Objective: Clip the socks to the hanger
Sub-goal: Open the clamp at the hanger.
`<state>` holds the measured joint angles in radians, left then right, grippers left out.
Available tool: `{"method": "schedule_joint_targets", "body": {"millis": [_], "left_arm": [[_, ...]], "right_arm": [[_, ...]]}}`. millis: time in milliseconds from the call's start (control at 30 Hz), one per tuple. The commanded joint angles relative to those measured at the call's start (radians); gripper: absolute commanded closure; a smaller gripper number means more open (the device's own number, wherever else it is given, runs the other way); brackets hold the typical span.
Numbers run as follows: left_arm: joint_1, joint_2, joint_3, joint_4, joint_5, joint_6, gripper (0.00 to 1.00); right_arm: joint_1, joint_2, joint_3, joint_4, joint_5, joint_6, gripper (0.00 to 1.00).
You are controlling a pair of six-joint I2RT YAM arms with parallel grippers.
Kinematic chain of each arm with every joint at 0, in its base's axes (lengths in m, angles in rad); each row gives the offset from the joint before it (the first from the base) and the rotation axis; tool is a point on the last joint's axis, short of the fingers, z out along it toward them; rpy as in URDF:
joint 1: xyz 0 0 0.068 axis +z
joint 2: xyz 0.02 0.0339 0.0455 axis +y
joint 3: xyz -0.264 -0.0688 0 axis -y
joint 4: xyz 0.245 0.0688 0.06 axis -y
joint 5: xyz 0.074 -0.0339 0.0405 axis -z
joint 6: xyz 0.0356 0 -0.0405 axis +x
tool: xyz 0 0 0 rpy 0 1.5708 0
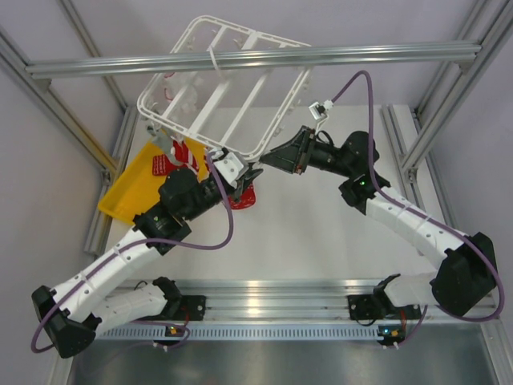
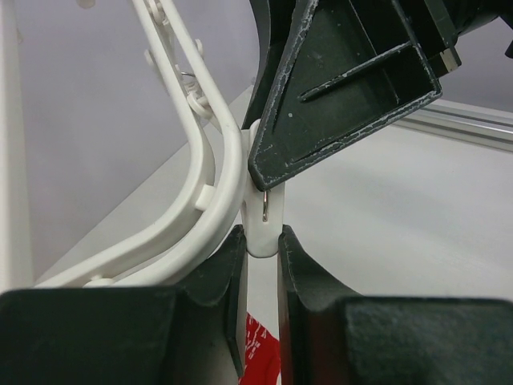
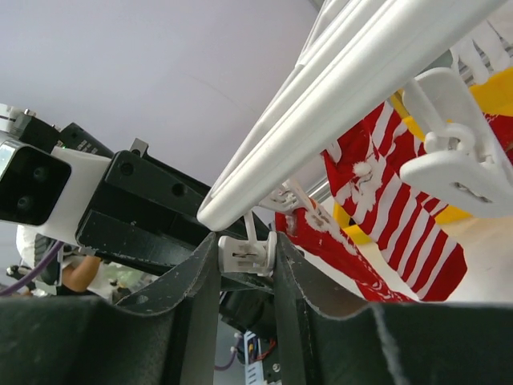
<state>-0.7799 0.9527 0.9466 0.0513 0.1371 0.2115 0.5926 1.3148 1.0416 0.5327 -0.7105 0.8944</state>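
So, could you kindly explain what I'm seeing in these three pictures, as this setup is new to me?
The overhead view shows two robot arms bolted at a table's near edge. Their job is pegging socks onto the white hanger hanging from a beam. The other two views come from cameras on each wrist. The left gripper and the right gripper each pinch a small white clip at the frame's corner. A red sock hangs below, and a yellow tray sits on the table.

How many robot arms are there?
2. The left arm comes from the bottom left, and the left gripper holds a white clip. The right arm comes from the bottom right, and the right gripper pinches a clip on the hanger. None looks hidden.
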Motion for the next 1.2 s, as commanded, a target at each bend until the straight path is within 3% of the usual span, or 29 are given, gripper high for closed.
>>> {"method": "schedule_joint_targets", "body": {"millis": [0, 33, 67, 200, 233, 267, 367, 433, 633, 833, 1167], "left_arm": [[-0.004, -0.025, 0.043, 0.107, 0.016, 0.006, 1.0], [-0.004, -0.031, 0.04, 0.104, 0.015, 0.006, 1.0], [-0.004, -0.035, 0.035, 0.101, 0.015, 0.006, 1.0], [-0.002, -0.051, 0.023, 0.084, 0.024, 0.016, 1.0], [-0.002, -0.054, 0.023, 0.076, 0.024, 0.016, 0.92], [-0.002, -0.057, 0.02, 0.07, 0.024, 0.009, 0.72], [-0.002, -0.075, 0.012, 0.062, 0.035, -0.009, 0.42], [-0.002, -0.078, 0.018, 0.056, 0.029, -0.012, 0.35], [-0.002, -0.072, 0.035, 0.062, 0.045, -0.003, 0.33], [-0.001, -0.091, 0.058, 0.009, 0.042, -0.037, 0.39], [-0.002, -0.014, 0.08, 0.074, 0.009, 0.035, 0.42]], "right_arm": [[0.004, -0.015, -0.003, -0.007, 0.026, -0.003, 0.76], [-0.002, -0.015, -0.003, -0.008, 0.028, 0.003, 0.76], [-0.007, -0.014, -0.005, 0.001, 0.025, 0.006, 0.86], [-0.013, -0.017, -0.009, 0.03, 0.017, 0.006, 1.0], [-0.013, -0.014, -0.006, 0.035, 0.013, 0.008, 1.0], [-0.013, -0.012, -0.006, 0.038, 0.006, 0.011, 1.0], [-0.013, -0.011, -0.006, 0.049, -0.003, 0.021, 1.0], [-0.013, -0.014, -0.012, 0.053, -0.007, 0.028, 1.0], [-0.011, -0.019, -0.023, 0.075, -0.02, 0.038, 1.0], [-0.011, -0.022, -0.026, 0.096, -0.043, 0.044, 1.0], [0.01, -0.015, -0.015, 0.099, -0.035, 0.038, 1.0]]}}
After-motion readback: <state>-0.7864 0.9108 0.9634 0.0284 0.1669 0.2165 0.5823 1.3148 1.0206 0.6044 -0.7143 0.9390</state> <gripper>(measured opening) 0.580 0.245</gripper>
